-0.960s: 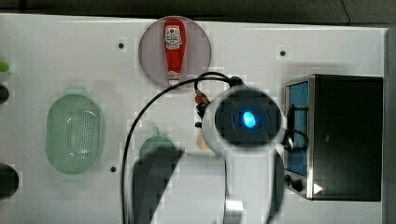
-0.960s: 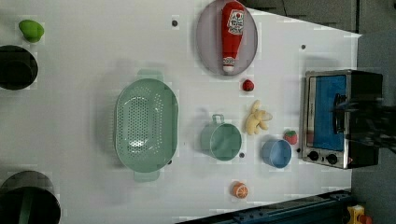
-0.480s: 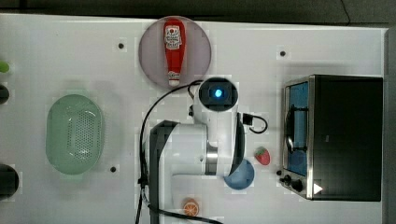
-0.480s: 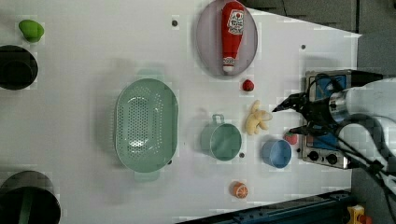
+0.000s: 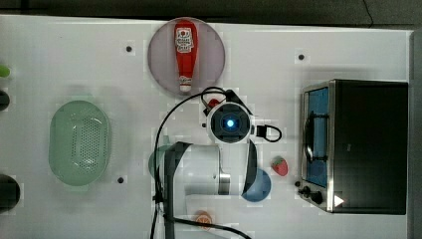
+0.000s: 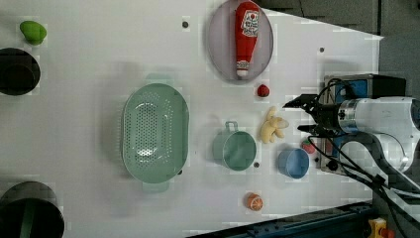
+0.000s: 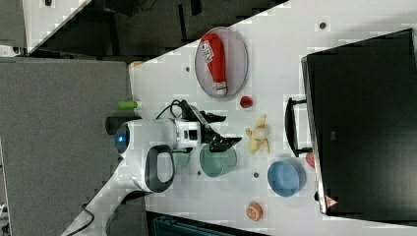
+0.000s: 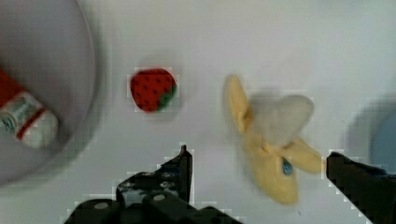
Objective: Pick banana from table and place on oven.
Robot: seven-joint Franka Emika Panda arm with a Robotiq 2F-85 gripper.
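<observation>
Jaws spread wide, empty, straddling the banana.

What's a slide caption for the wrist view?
Open gripper above the peeled banana on the table, strawberry alongside.

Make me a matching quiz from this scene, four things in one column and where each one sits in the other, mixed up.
Things:
1. ketchup bottle
2. banana
3. orange slice
4. gripper

Places:
A. on the bare table beside the mug
B. open, above the table near the oven
C. lying on the round plate
D. by the table's edge, near the blue bowl

Pairs: 1-C, 2-A, 3-D, 4-B
</observation>
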